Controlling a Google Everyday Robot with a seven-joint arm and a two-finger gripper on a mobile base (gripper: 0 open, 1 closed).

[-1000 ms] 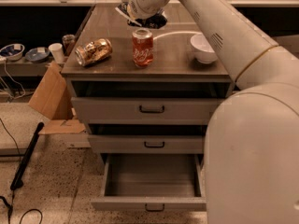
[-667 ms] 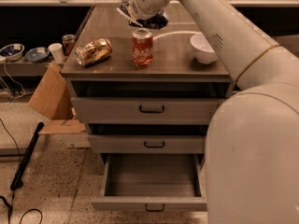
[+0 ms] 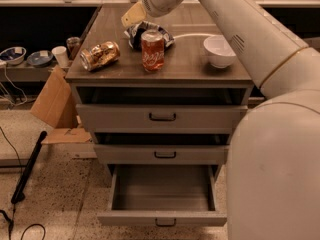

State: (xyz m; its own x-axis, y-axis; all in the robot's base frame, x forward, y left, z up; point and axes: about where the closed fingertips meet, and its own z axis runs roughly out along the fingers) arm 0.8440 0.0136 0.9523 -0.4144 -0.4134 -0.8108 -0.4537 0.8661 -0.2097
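My gripper (image 3: 134, 17) hangs over the back of the cabinet top (image 3: 195, 64), just above and left of a crumpled dark bag (image 3: 137, 33). In front of the bag stands a red soda can (image 3: 152, 50), upright near the front edge. A brown can (image 3: 100, 55) lies on its side at the left of the top. A white bowl (image 3: 219, 50) sits to the right. My white arm (image 3: 240, 29) reaches in from the right and fills the lower right of the view.
The cabinet's bottom drawer (image 3: 161, 191) is pulled out and looks empty; the two drawers above it are partly open. A cardboard box (image 3: 52, 101) leans at the left. A black pole (image 3: 29, 166) and cable lie on the floor. Bowls and cups (image 3: 30, 56) stand on a low shelf at the left.
The gripper has shifted slightly over the bag at the back of the top. The cans and the bowl have not moved.
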